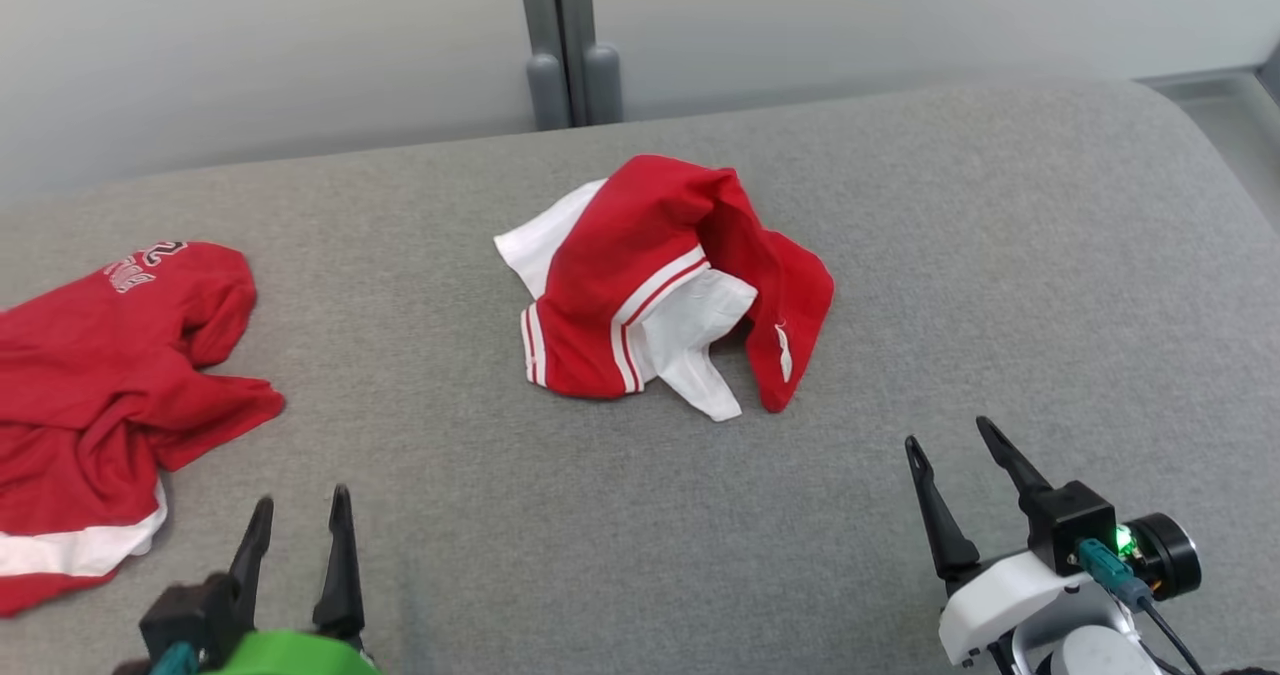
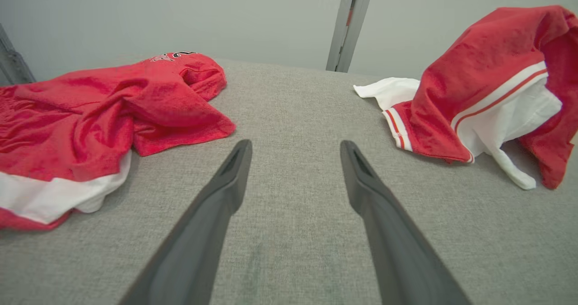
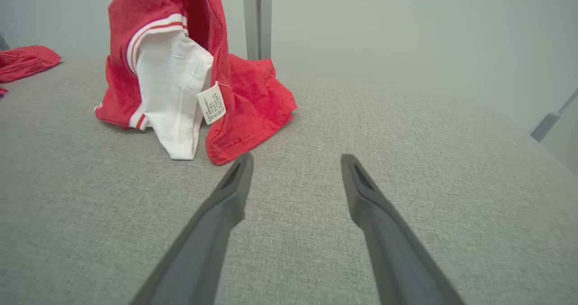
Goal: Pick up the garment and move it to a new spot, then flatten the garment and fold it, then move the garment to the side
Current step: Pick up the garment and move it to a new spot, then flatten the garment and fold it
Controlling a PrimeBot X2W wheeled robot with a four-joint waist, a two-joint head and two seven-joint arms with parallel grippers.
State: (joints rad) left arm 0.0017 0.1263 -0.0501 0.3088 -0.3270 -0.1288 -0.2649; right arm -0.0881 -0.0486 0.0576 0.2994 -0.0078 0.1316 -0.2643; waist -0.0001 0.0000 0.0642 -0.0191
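In the middle of the grey cloth-covered desk (image 1: 1000, 255), the red and white garment (image 1: 640, 275) sits in a crumpled peak, one white part spilling out from under the striped hem. In the right wrist view a care label (image 3: 211, 102) hangs on its near side. A second red garment (image 1: 100, 375) lies heaped at the desk's left edge, well apart from it. I take the middle one for the piece to be moved, since both arms face it. The left tool (image 1: 302, 497) and right tool (image 1: 948, 433) hang low at the near edge, fingers spread and holding nothing. They look ready to reach in, the right one nearer the cloth's loose corner.
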